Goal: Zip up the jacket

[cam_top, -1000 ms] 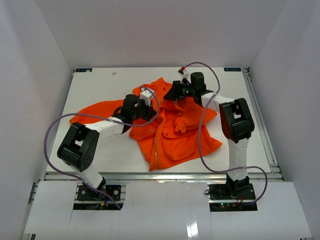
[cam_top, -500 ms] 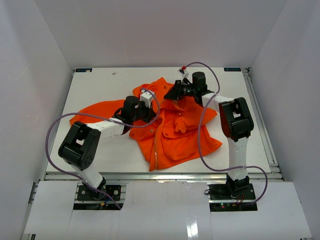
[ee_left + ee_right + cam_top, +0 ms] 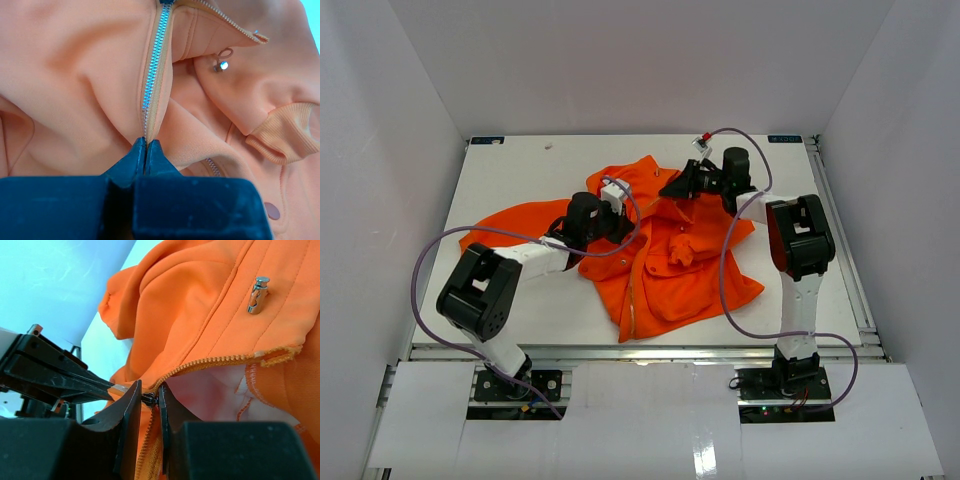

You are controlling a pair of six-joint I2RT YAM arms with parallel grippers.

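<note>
The orange jacket (image 3: 670, 270) lies crumpled mid-table with one sleeve stretched left. My left gripper (image 3: 623, 222) is shut on the jacket's zipped seam, its blue fingertips (image 3: 136, 152) pinching the fabric just below the closed zipper teeth (image 3: 152, 65). My right gripper (image 3: 672, 188) sits at the collar end, and in the right wrist view the right gripper (image 3: 150, 399) is shut on the small dark zipper slider (image 3: 148, 399). Above the slider the two tooth rows part, showing pale lining (image 3: 210, 385). The left gripper's fingers (image 3: 60, 375) reach in just left of the slider.
A metal cord toggle (image 3: 257, 294) hangs on the collar. A ribbed cuff (image 3: 280, 137) and a snap (image 3: 222, 64) lie right of the seam. The right arm's purple cable (image 3: 725, 290) loops over the jacket. White walls enclose the table (image 3: 520, 170) on three sides.
The right gripper has closed onto the zipper slider and shifted slightly right and back with it. The left gripper has kept its pinch in place.
</note>
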